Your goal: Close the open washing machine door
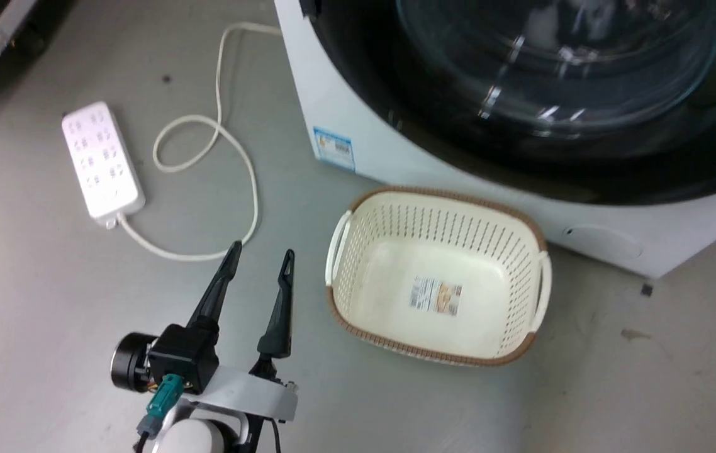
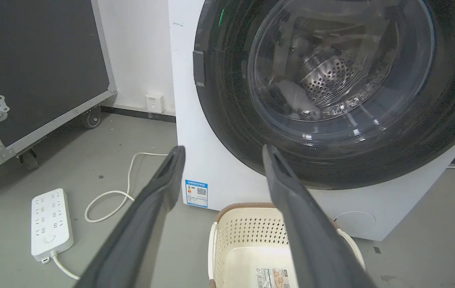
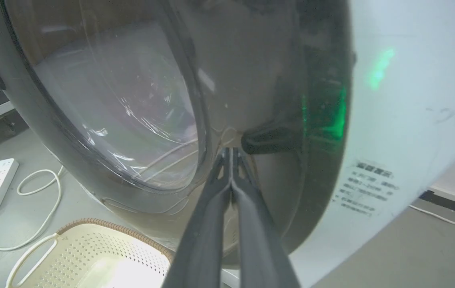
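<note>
Push to latch | right gripper [image 3: 231, 151] pinched together, empty, tips at washing machine door [image 3: 123, 120] rim | left gripper [image 1: 262, 249] spread wide, empty, well clear of door | press squarely, steadily.

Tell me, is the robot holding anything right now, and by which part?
Nothing is held. The left gripper has open jaws over the floor; the right gripper has jaws shut empty, tips at the washing machine door.
</note>
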Controlling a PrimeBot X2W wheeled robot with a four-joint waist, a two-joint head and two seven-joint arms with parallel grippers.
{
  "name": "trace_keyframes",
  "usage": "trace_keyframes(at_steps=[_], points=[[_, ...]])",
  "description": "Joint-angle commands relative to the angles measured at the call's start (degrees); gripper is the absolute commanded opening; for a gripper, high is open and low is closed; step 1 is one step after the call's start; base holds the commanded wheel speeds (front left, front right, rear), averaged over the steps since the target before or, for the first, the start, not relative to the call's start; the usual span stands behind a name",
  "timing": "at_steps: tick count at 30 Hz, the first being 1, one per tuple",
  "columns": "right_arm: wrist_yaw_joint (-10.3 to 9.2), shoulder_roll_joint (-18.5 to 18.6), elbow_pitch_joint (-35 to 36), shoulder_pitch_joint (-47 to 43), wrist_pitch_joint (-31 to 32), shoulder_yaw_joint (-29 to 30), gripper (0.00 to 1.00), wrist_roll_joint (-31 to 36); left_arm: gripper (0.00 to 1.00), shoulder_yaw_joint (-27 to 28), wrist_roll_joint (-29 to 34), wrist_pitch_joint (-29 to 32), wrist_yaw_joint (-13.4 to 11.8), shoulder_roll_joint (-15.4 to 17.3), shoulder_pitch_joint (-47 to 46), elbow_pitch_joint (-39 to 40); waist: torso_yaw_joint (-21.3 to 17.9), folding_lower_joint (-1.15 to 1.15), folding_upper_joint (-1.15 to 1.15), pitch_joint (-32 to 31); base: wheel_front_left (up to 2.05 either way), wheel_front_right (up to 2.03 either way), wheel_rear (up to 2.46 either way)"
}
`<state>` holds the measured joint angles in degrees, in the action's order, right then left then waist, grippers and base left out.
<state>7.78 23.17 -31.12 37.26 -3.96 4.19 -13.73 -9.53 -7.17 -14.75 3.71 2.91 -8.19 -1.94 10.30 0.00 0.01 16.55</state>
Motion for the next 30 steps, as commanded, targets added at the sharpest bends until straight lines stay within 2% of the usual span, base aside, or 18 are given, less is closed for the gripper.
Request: trace_keyframes(at_steps=[1, 2, 3, 10, 22, 30], points=[[-0.3, -0.7, -0.1, -2.0, -0.9, 0.0, 0.14, -0.1, 1.0, 0.3, -0.3, -0.2, 0.1, 0.0, 0.7, -0.5, -1.2, 0.0, -0.01, -2.9, 0.0, 0.0, 0.0], [-0.3, -1.1, 0.2, -3.2, -1.6, -0.2, 0.91, 0.1, 1.0, 0.4, -0.4, -0.2, 0.1, 0.0, 1.1, -0.9, -1.5, 0.0, -0.01, -4.0, 0.0, 0.0, 0.0], [-0.3, -1.8, 0.4, -4.5, -2.2, -0.3, 1.0, 0.0, 1.0, 0.5, -0.6, -0.2, 0.2, 0.0, 1.5, -1.3, -2.0, 0.0, -0.01, -5.2, 0.0, 0.0, 0.0], [-0.3, -7.7, 7.1, -16.5, -6.6, -0.1, 1.0, 4.3, 1.0, 2.7, -0.6, -0.2, 0.9, 0.1, 4.9, -3.9, -6.5, 0.0, -0.01, -12.3, 0.0, 0.0, 0.0], [-0.3, -19.8, 25.3, -38.1, -10.4, 6.9, 1.0, 12.2, 1.0, 4.4, 0.3, -0.2, 2.2, 0.4, 8.5, -6.9, -11.8, 0.0, -0.01, -16.5, 0.0, 0.0, 0.0], [-0.3, -20.3, 24.6, -41.5, -11.0, 4.7, 1.0, 11.2, 1.0, 4.4, 0.9, -0.2, 2.3, 0.3, 8.8, -8.6, -12.4, 0.0, -0.01, -16.8, 0.0, 0.0, 0.0]])
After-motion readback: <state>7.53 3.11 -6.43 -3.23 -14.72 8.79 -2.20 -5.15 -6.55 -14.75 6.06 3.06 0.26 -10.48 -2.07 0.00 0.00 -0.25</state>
